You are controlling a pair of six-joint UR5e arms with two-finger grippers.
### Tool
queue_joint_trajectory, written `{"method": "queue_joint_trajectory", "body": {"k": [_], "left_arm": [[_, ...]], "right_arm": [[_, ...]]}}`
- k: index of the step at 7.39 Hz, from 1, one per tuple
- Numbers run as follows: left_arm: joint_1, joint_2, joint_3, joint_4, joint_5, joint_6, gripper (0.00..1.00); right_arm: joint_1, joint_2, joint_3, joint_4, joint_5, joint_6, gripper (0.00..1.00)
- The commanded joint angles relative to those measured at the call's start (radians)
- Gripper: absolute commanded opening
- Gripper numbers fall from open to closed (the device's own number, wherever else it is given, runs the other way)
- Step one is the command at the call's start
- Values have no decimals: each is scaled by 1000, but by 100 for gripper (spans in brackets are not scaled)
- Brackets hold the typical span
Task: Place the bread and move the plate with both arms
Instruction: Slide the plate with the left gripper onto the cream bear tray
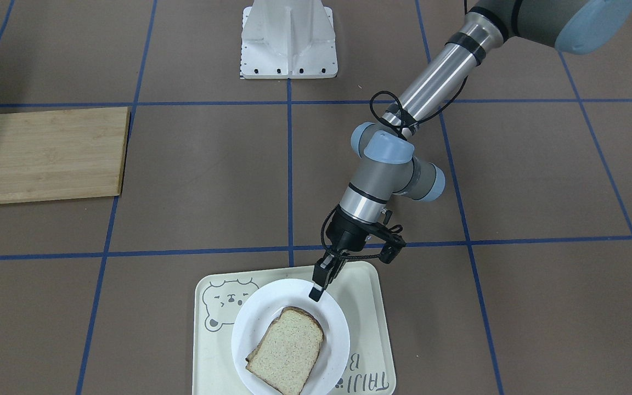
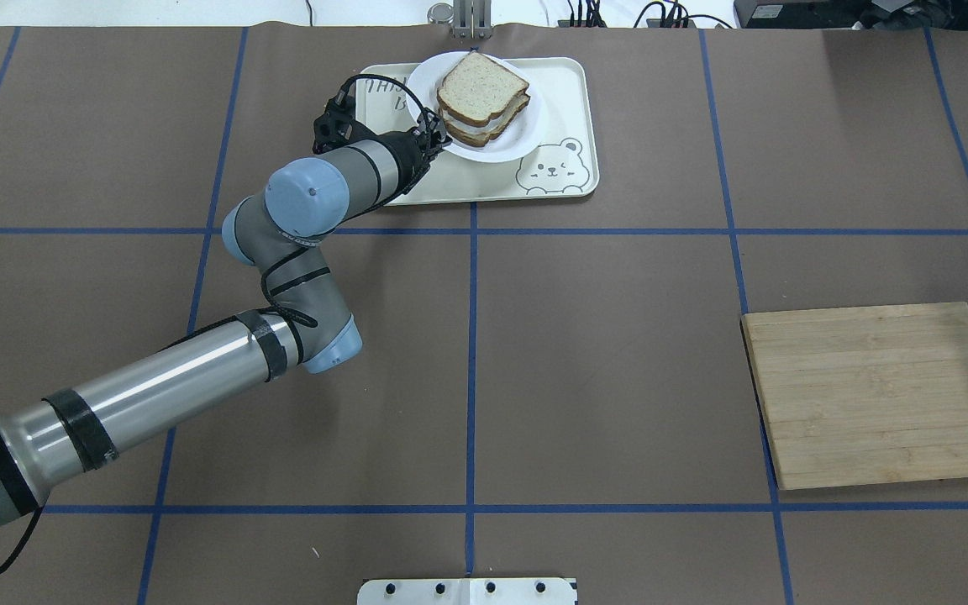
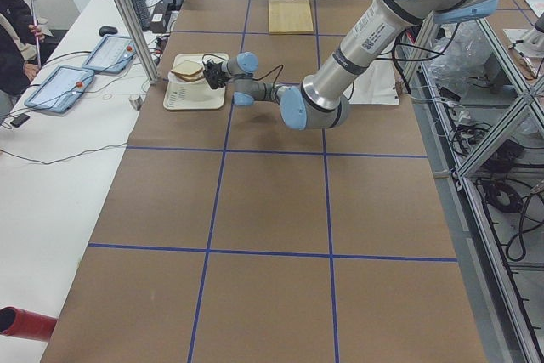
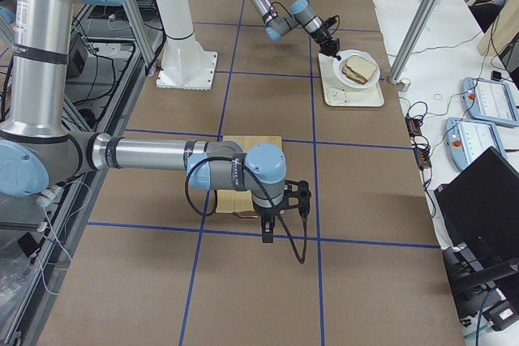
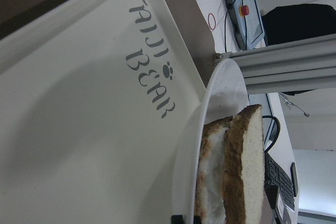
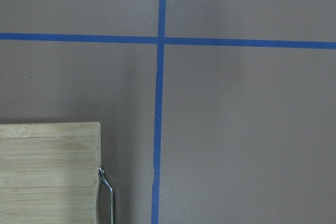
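The bread [image 1: 288, 348] already lies on the plate [image 1: 340, 334] as the top slice of a stack with a pale filling under it, and the plate is held tilted, its gripped side raised above the bear-print tray [image 1: 370, 296] at the far side of the table from the robot. So we judge the step in hand to be moving the plate.

The left gripper [image 1: 317, 291] is down at the rim on the robot's side, its fingers drawn together on that edge. From the front view we read it as pinching the rim. The left wrist view shows the rim edge-on, running down to a dark fingertip at the bottom of the picture.

The right gripper [image 4: 267, 232] hangs well above the table beside the wooden cutting board [image 2: 879, 395], well apart from the plate. It shows only in the side view, so we cannot tell whether it is open or closed.

To do this well, we want a firm bite on the rim before any further lift, because the glossy plate can slip. A one-sided hold will tip the plate away from the fingers and the stack may slide, so we keep it level and low. We raise it only enough to clear the tray's lip and travel slowly. If the right arm is to share the load, it should take the opposite rim before the plate leaves the tray.
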Motion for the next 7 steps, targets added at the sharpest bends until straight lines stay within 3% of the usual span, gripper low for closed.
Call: {"method": "queue_joint_trajectory", "body": {"k": [1,3,5,7], "left_arm": [[20,29,-62,6,2,46,95],[23,150,-224,8,-6,54,98],[17,236,-426,149,-129,95,98],[14,334,-658,338,-142,384,98]], "right_arm": [[0,0,0,0,-1,0,100],[0,0,-2,0,1,0,100],[0,0,-5,-2,-1,0,100],[0,-1,-3,-2,-1,0,100]]}}
